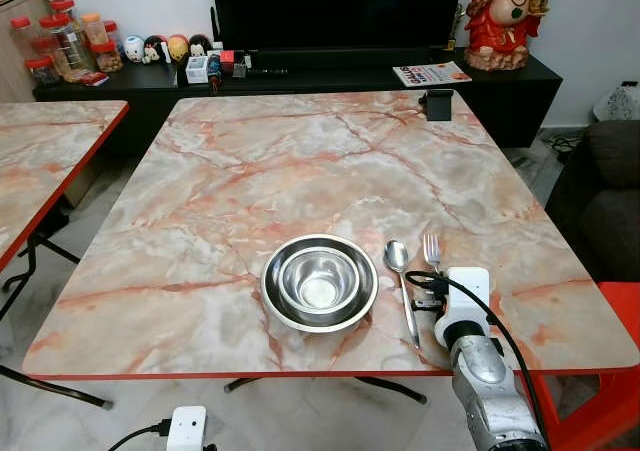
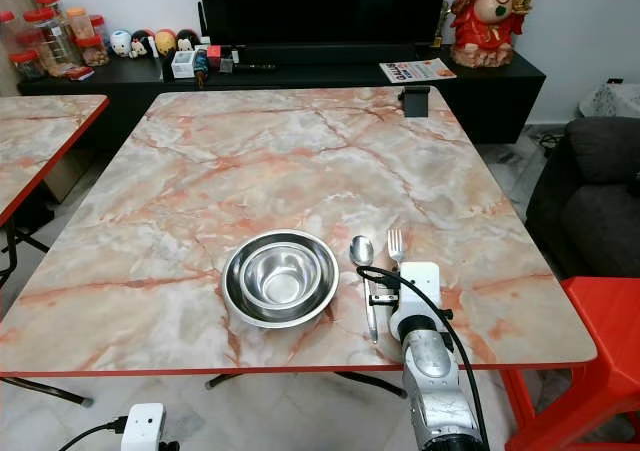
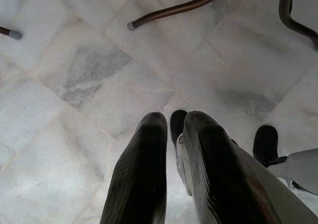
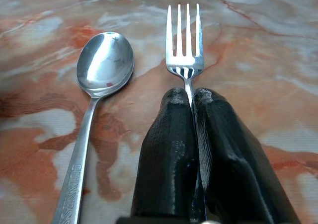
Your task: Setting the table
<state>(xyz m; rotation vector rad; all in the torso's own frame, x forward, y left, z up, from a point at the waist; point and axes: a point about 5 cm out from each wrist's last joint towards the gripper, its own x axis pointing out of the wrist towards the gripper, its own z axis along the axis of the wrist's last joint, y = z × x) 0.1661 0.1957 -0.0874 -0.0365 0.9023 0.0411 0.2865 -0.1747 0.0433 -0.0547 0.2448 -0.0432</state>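
While the right arm reaches over the near edge of the table [image 1: 200, 171], here's how it looks from where I stand:

Head views, step: fork placing, I'd say. The right gripper [image 4: 191, 102] has the fork [image 1: 431, 249] by its handle, low on the marble top, just right of the spoon [image 1: 398, 261].
Head views, layout: bowl set [image 1: 319, 282] near the front edge, spoon right beside it, fork next over; the two lie approx. parallel, tines and spoon bowl pointing away from the robot.
Head views, count: 2 steel bowls nested, 1 spoon, 1 fork, 1 small black object [image 1: 437, 103] at the far edge.
Right wrist view, fingers: pressed tight together on the fork's handle, tines sticking out beyond the tips; fork looks flat on or v. close to the table.
Right wrist view, next move: prob. open the fingers and draw straight back w/o nudging the fork or spoon out of line.
Left wrist view, left gripper [image 3: 171, 134]: hangs idle over the tiled floor [image 3: 74, 75], fingers nearly together, nothing between them.
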